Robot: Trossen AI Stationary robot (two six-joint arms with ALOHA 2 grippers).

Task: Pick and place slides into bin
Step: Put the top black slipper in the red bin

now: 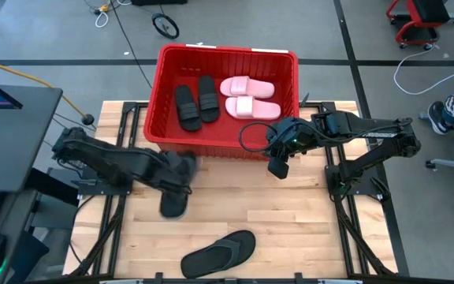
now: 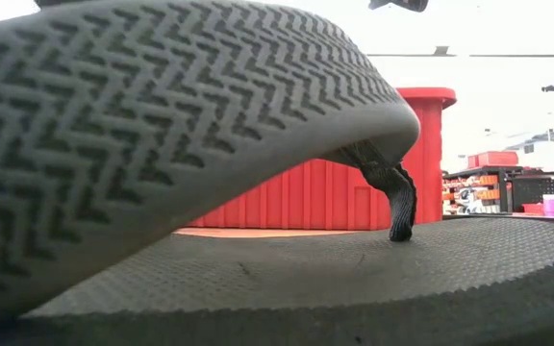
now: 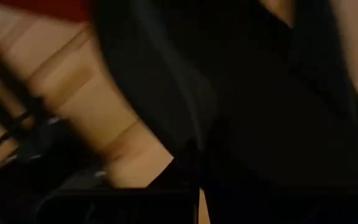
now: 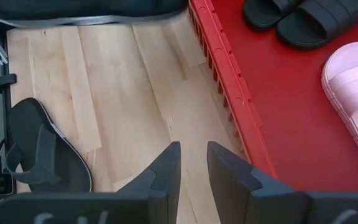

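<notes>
The red bin sits at the far edge of the wooden surface, holding two black slides and two pink slides. The left tool hangs just before the bin's near wall holding up a dark flip-flop. The right tool, fingers narrowly parted and empty, hovers beside the same wall. Another flip-flop lies at the near edge, bare wood between. The low view shows it close up, with the red bin behind.
</notes>
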